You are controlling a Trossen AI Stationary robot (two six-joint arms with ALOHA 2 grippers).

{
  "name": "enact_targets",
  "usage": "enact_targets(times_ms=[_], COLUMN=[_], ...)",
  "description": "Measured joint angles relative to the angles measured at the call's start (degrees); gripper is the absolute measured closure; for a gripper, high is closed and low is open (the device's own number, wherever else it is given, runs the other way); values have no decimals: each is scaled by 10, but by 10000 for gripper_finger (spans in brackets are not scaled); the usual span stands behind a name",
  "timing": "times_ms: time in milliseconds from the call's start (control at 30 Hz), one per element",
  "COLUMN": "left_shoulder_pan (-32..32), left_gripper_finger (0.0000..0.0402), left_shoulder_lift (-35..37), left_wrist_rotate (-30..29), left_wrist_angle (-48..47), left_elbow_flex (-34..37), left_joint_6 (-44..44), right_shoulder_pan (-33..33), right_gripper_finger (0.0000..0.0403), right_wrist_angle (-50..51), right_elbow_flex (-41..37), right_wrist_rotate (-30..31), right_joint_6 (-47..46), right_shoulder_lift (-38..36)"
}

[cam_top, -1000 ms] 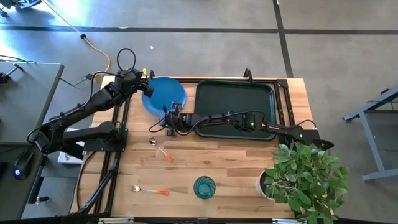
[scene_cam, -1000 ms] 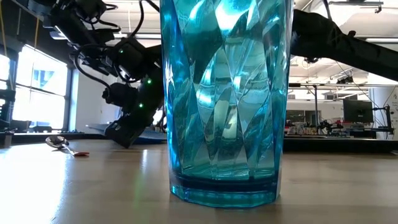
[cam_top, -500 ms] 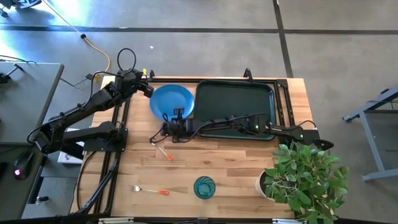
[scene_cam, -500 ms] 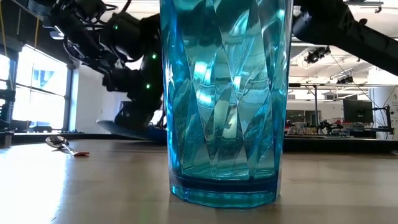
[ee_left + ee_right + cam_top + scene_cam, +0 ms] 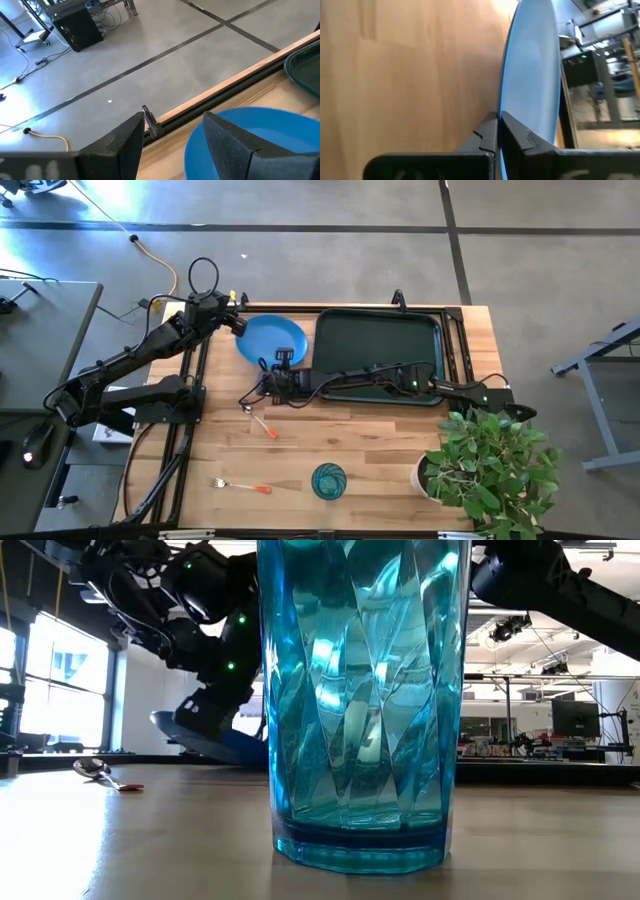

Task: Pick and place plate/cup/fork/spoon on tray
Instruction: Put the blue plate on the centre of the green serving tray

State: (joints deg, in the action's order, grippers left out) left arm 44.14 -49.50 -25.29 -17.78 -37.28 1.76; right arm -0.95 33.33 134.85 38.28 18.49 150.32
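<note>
High view: the blue plate (image 5: pixel 268 338) is seen just left of the dark tray (image 5: pixel 378 352), its near rim pinched by the clenched right claw (image 5: pixel 283 366). Its rim is shown edge-on between the fingers (image 5: pixel 516 140) in the right wrist view, so the plate is held tilted. The left claw (image 5: pixel 236 322) is spread open at the plate's far left edge. The spoon (image 5: pixel 257 418) and fork (image 5: pixel 240 485) are laid on the counter (image 5: pixel 380 455), handles pointing right. Much of the low view is blocked by the cup (image 5: pixel 364 700). Compared with half a second ago, the plate is shifted slightly left.
</note>
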Motion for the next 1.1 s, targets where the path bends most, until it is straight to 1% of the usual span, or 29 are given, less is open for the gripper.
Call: enact_targets(times_ms=[167, 267, 433, 500, 600, 667, 733, 967, 1100], left_shoulder_pan=[0, 0, -1, -3, -8, -11, -14, -16, -16], left_gripper_finger=[209, 209, 209, 209, 209, 209, 209, 209, 209], left_shoulder_lift=[0, 0, 0, 0, 1, 5, 10, 34, 43], left_wrist_rotate=[0, 0, 1, 1, 2, 2, 2, 1, 1], left_wrist_angle=[0, 0, 0, 0, -1, -4, -6, -10, -18], left_elbow_flex=[0, 0, 0, 0, 0, 0, 0, 0, 0], left_joint_6=[-1, -2, -2, -2, -2, -2, -2, -1, 0], right_shoulder_pan=[-12, -20, -37, -42, -47, -48, -47, -43, -43], right_gripper_finger=[403, 403, 403, 403, 403, 403, 403, 403, 403], right_wrist_angle=[1, 5, 11, 16, 56, 105, 154, 293, 412], right_elbow_flex=[0, 0, 1, 1, 2, 2, 2, 2, 0], right_wrist_rotate=[-41, -39, 10, 38, 89, 122, 141, 157, 157], right_joint_6=[-9, -14, 9, 19, 22, -1, -36, -155, -256], right_shoulder_lift=[-5, -18, -42, -51, -59, -60, -64, -73, -73])
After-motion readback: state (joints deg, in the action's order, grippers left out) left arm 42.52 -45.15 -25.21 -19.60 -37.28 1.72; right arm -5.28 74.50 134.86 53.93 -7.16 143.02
